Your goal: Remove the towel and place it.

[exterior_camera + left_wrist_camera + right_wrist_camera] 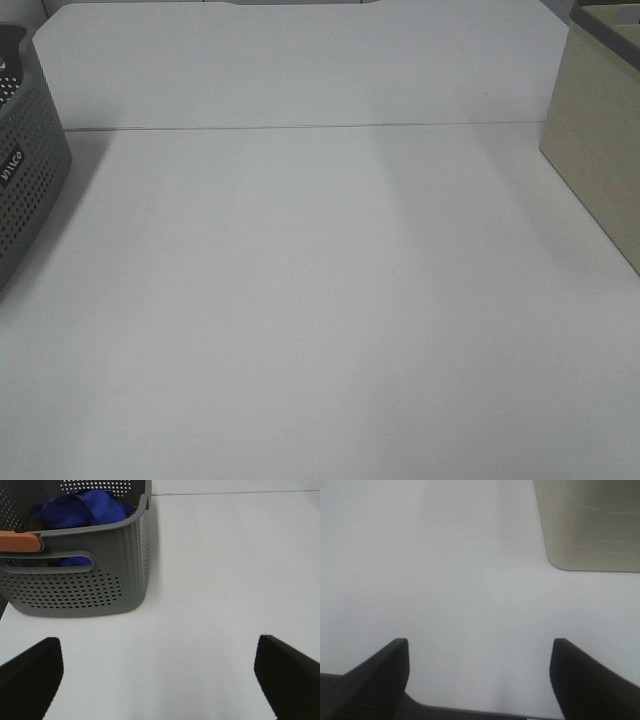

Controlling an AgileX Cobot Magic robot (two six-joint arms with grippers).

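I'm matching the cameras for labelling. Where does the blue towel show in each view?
Exterior high: not visible; only the grey basket shows, at the left edge.
Left wrist: towel bunched inside the grey basket.
Right wrist: not in it.
Shared landmark: the white table.

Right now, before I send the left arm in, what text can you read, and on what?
White lettering on the outer wall of the grey basket, sideways in the high view: blurred, but it seems to end in "CO".
No text visible on the towel, the beige box or the table.
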